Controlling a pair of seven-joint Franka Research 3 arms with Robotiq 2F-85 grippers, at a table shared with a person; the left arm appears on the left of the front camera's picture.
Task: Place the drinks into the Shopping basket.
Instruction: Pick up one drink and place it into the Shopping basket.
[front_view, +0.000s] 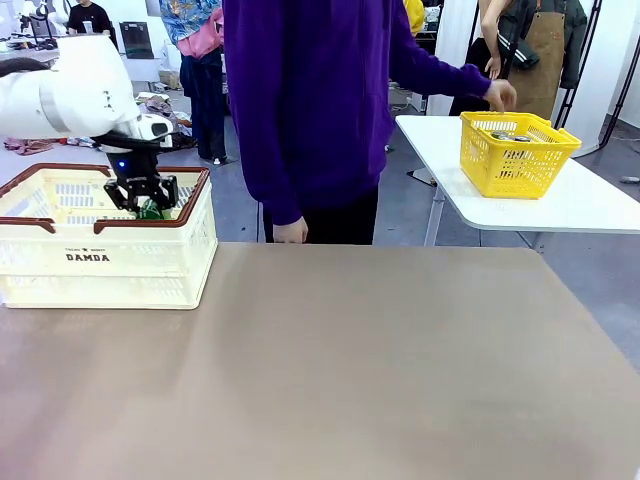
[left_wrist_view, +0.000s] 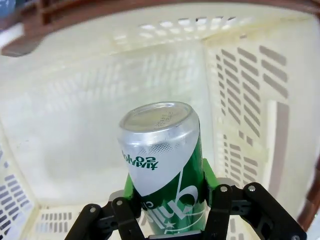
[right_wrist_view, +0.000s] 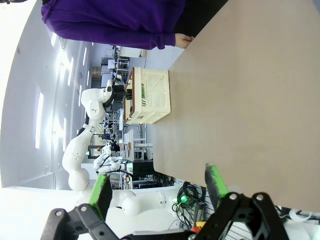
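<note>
Can, green (left_wrist_view: 160, 160), qty 1: silver end, white lettering, print upside down in left wrist view; lower body cut off at frame bottom. Clamped betw. the green pads of left gripper (left_wrist_view: 167, 202), whose jaws are closed on the can's body.

Location: inside Shopping basket (front_view: 100, 265), qty 1. Cream perforated walls, brown rim, "DAMDA" on side. Can's silver end points at an inner wall, w/ a gap. Whether the can touches the floor: can't tell. In front view only a green sliver shows under the fingers, rest hidden by rim and gripper.

Basket sits at 9 o'clock on table (front_view: 350, 370), its left end cut off by frame.

Right gripper (right_wrist_view: 157, 182), qty 1: jaws apart, nothing betw. pads, aimed along the tabletop.

Yellow basket (front_view: 515, 165), qty 1, at 2 o'clock on white side table (front_view: 590, 205). Contents dark and silvery, too small to ID or count.

Person (front_view: 310, 90), purple top, at 12 o'clock, far side. Hands, qty 2: one hand (front_view: 500, 95) at yellow basket's rim, other hand (front_view: 290, 232) at table's far edge.
</note>
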